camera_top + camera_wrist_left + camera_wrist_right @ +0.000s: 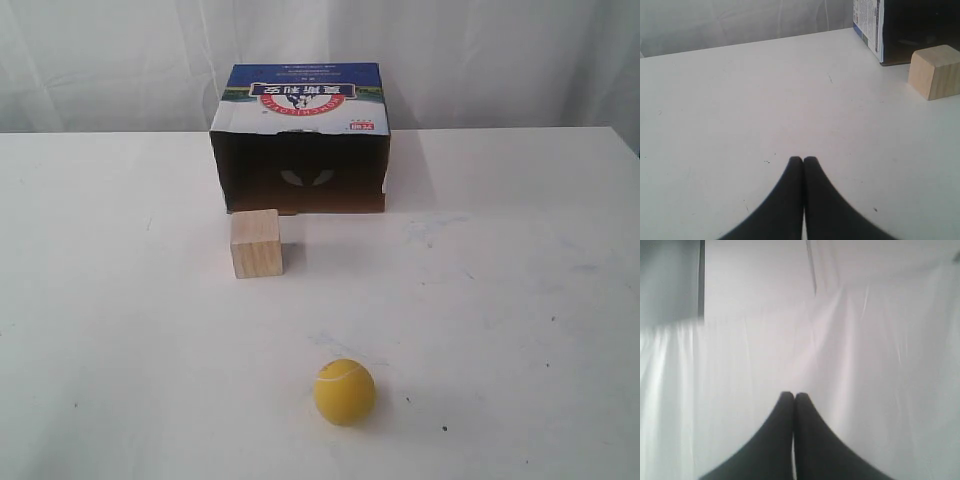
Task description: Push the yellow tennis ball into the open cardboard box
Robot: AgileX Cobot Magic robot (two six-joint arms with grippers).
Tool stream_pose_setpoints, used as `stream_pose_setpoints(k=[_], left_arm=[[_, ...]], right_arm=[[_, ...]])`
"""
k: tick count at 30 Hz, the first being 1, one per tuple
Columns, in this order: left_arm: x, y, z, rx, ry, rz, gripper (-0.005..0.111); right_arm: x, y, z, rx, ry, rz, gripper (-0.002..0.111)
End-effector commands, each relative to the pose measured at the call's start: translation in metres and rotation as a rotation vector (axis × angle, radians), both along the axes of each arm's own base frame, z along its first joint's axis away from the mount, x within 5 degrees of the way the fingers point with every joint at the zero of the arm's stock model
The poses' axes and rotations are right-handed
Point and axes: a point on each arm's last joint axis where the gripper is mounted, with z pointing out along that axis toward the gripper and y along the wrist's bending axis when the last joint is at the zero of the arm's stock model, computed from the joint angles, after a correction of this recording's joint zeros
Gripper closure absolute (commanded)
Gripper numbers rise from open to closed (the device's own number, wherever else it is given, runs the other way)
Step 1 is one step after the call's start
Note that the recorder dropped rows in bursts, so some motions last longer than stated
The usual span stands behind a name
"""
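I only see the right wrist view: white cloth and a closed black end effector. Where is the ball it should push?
Observer: The small yellow tennis ball lies on the white table, near the exterior view's front edge.
Operator: And the box?
Observer: The open brown cardboard box stands behind it, its dark opening facing the ball.
Operator: Anything between them?
Observer: A pale wooden cube sits before the box's left corner, seemingly left of the ball's straight path.

White table (pixel 520 300) before white draped curtain (pixel 110 60)
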Motion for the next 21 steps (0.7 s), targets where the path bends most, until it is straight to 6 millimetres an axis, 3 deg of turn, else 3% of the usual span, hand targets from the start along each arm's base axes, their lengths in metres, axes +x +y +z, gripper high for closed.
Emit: stream_pose_setpoints(k=[1, 3, 6, 9, 11, 12, 14, 16, 18, 21], left_arm=[[0.0, 0.0, 0.0, 0.006, -0.009, -0.007, 0.107], [0.0, 0.0, 0.0, 0.006, -0.009, -0.007, 0.107], [0.0, 0.0, 0.0, 0.006, -0.009, -0.007, 0.107], [0.0, 0.0, 0.0, 0.006, -0.009, -0.007, 0.107], [0.0, 0.0, 0.0, 0.006, -0.009, -0.007, 0.107], [0.0, 0.0, 0.0, 0.006, -0.009, -0.007, 0.107], [0.0, 0.0, 0.0, 0.006, -0.009, -0.007, 0.107], [0.0, 0.0, 0.0, 0.006, -0.009, -0.007, 0.107], [0.0, 0.0, 0.0, 0.006, -0.009, -0.007, 0.107], [0.0, 0.0, 0.0, 0.006, -0.009, -0.007, 0.107]], right_arm=[[0.14, -0.05, -0.053, -0.228, 0.673, -0.354, 0.108], [0.182, -0.074, -0.097, -0.192, 0.838, -0.491, 0.108], [0.208, -0.084, -0.141, -0.409, 0.951, -0.539, 0.108], [0.202, -0.107, -0.147, -0.772, 0.985, -0.941, 0.108], [0.189, -0.123, -0.139, -0.651, 1.065, -1.216, 0.108], [0.185, -0.126, -0.139, -0.584, 1.133, -1.243, 0.108], [0.18, -0.121, -0.146, -0.566, 1.32, -1.116, 0.108], [0.178, -0.101, -0.16, -0.568, 1.503, -0.82, 0.108], [0.179, -0.07, -0.165, -0.503, 1.56, -0.497, 0.108], [0.171, -0.012, -0.155, -0.558, 1.478, -0.088, 0.108]])
